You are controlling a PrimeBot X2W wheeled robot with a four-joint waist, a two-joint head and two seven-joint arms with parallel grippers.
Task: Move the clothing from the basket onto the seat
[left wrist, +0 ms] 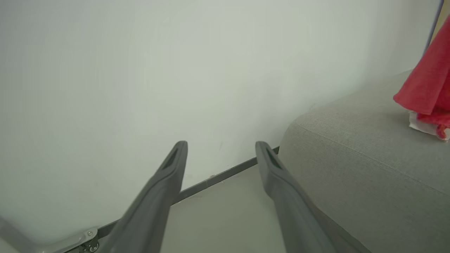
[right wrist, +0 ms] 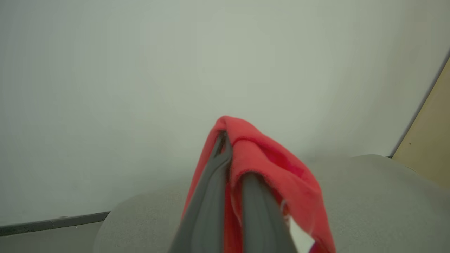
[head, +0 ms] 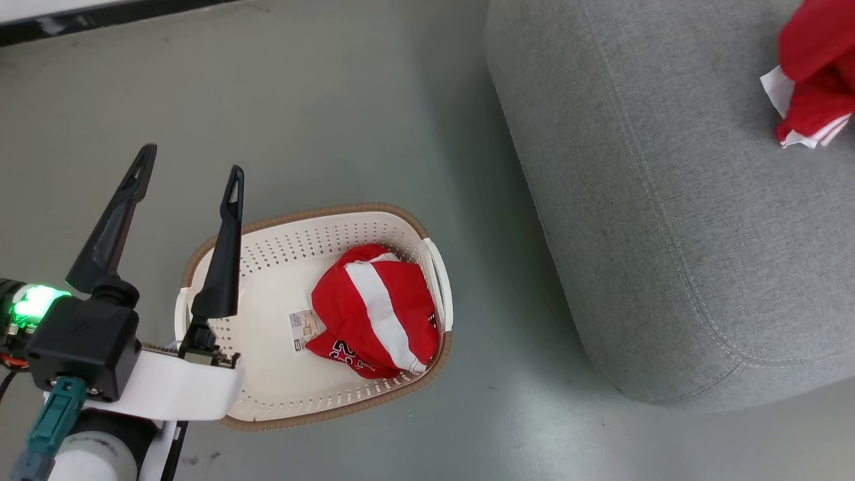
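Note:
A red garment with a broad white stripe (head: 377,310) lies in the right half of the cream basket (head: 267,374) on the floor. My left gripper (head: 189,170) hangs open over the basket's left rim, nothing between its fingers (left wrist: 165,182). A second red garment (head: 811,73) hangs over the far right of the grey seat (head: 668,200), its white-trimmed lower end touching the cushion (left wrist: 351,158). In the right wrist view my right gripper (right wrist: 226,154) is shut on this red garment (right wrist: 267,158), which drapes over both fingers above the seat (right wrist: 369,203).
Grey floor (head: 300,100) lies around the basket and between it and the seat. A pale wall with a dark skirting strip (left wrist: 218,177) runs behind. A barcode label (head: 304,329) shows on the basket floor. A tan panel (right wrist: 429,140) stands at the right.

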